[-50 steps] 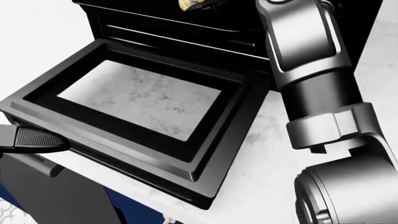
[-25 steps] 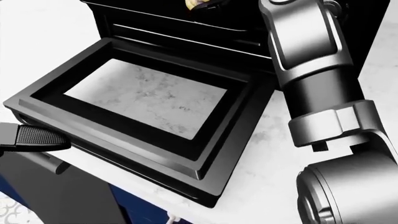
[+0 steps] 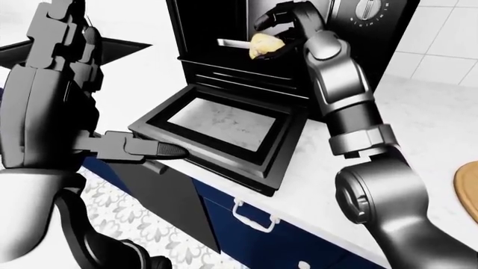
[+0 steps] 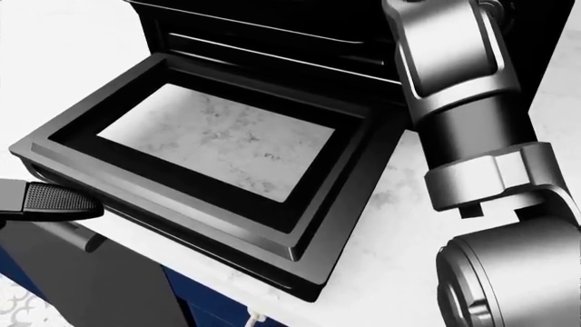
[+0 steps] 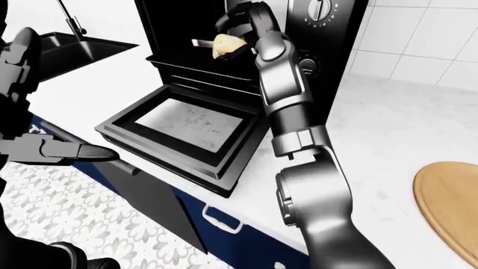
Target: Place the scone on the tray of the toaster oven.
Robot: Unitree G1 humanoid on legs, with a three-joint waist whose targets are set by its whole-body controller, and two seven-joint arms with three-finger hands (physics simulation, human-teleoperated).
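The black toaster oven (image 3: 224, 73) stands on the white counter with its glass door (image 3: 224, 159) folded down flat. Inside the cavity my right hand (image 3: 275, 35) is shut on the pale yellow scone (image 3: 265, 45), holding it just above the silver edge of the tray (image 3: 230, 42). The scone (image 5: 226, 43) also shows in the right-eye view. The head view shows the door (image 4: 182, 204) and my right forearm (image 4: 463, 88). My left hand (image 3: 153, 149) is open, one finger stretched flat near the door's left corner, touching nothing.
A black sink (image 5: 89, 47) with a faucet (image 5: 71, 22) lies at the far left. A round wooden board (image 5: 448, 207) rests on the counter at the right. Blue cabinet fronts with a white handle (image 3: 250, 216) sit below the counter edge. Oven knobs (image 3: 366, 8) are right of the cavity.
The head view has shifted a little, so the camera moved. The scone, seen before at that view's top edge, is now out of it. My left finger holds its place.
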